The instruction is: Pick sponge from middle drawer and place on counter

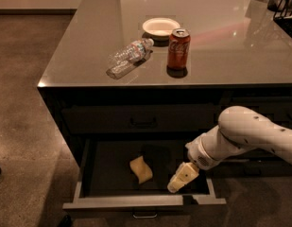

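The pale yellow-tan sponge (141, 169) lies on the dark floor of the open middle drawer (145, 204), left of centre. My gripper (177, 183) on the white arm hangs low inside the drawer at its right front, a short way right of the sponge and apart from it, with nothing seen in it. The glossy grey-brown counter (89, 46) spreads above the drawers.
On the counter stand a red soda can (178, 48), a crushed clear plastic bottle (129, 56) lying on its side and a white bowl (160, 27). A closed dark drawer front with black handle (142, 122) sits above the open drawer. Dark objects stand at the far right corner (283, 4).
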Robot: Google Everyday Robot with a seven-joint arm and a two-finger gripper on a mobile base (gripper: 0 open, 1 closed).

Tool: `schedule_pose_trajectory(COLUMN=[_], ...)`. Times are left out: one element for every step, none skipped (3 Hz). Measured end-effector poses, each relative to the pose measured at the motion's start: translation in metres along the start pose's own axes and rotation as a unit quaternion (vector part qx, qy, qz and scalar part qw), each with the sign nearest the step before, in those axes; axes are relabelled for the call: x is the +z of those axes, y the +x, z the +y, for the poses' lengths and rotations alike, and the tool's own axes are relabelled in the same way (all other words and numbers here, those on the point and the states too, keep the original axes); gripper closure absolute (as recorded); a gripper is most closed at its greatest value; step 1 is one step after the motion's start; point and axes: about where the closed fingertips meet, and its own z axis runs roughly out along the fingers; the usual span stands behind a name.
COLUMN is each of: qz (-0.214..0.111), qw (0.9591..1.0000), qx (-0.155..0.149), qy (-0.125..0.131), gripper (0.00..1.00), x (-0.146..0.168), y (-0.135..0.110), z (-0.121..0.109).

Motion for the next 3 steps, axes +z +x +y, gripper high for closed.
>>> schedule_pose_trajectory(qz=[0.029, 0.011, -0.017], qw=[0.999, 0.9996, 0.9998], qx=[0.009, 0.002, 0.0], qy=[-0.032, -0.026, 0.004], gripper=[0.0, 0.0, 0.0], x=[0.055, 0.111, 0.119], y=[0.016, 0.039, 0.029], z=[0.008, 0.018, 0.004])
